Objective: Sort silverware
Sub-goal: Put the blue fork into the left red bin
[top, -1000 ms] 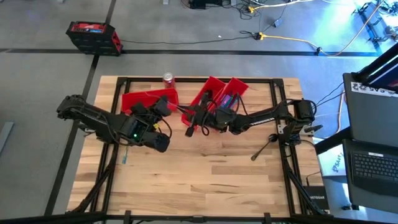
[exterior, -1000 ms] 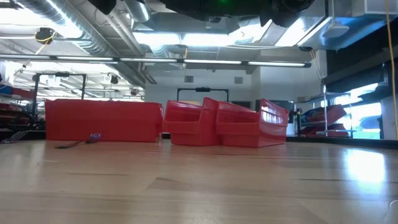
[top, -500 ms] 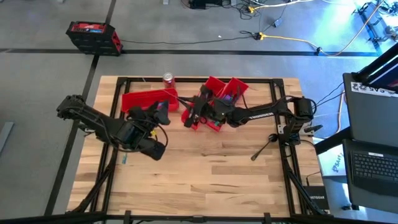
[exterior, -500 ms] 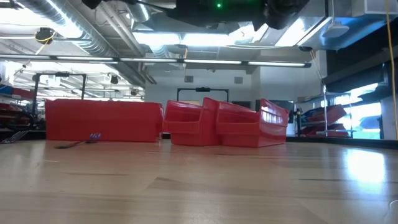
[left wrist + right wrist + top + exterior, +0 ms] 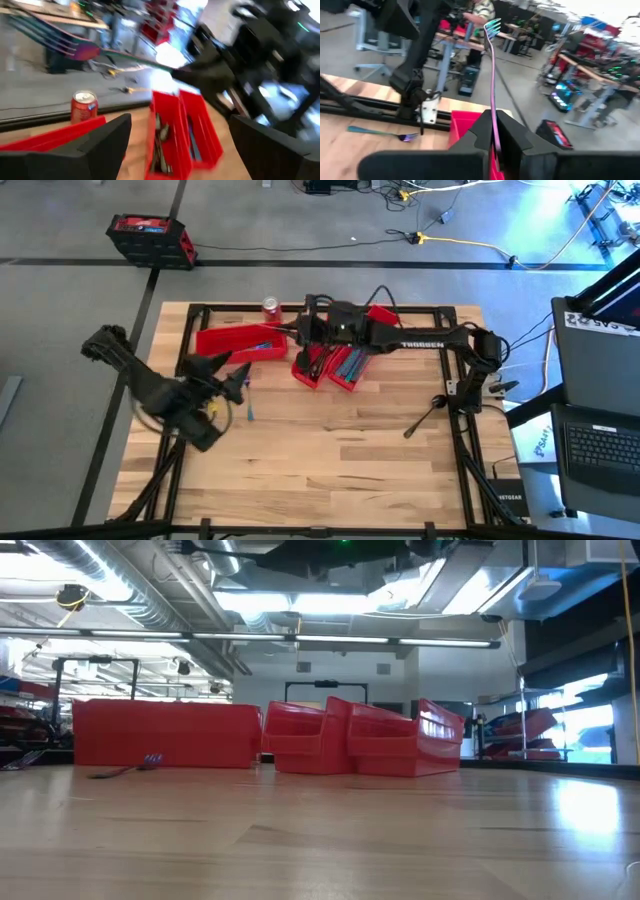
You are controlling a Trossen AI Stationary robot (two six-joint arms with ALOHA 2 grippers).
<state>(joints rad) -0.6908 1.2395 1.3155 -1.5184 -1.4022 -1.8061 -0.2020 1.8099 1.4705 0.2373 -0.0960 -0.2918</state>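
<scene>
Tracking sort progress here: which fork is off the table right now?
The fork clamped by its handle in the right tool, tines pointing up. Two other forks lie flat on the table.

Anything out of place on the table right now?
Yes. A teal utensil lies loose on the table beside the open left hand, outside every bin. The two small red bins sit skewed to the long bin.

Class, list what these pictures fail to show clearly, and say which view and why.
- Contents of the long bin: high view too small; low view shows only its wall.
- Fork in right tool: high view too small.
- Silverware in the slanted bins: left wrist view blurred.
</scene>
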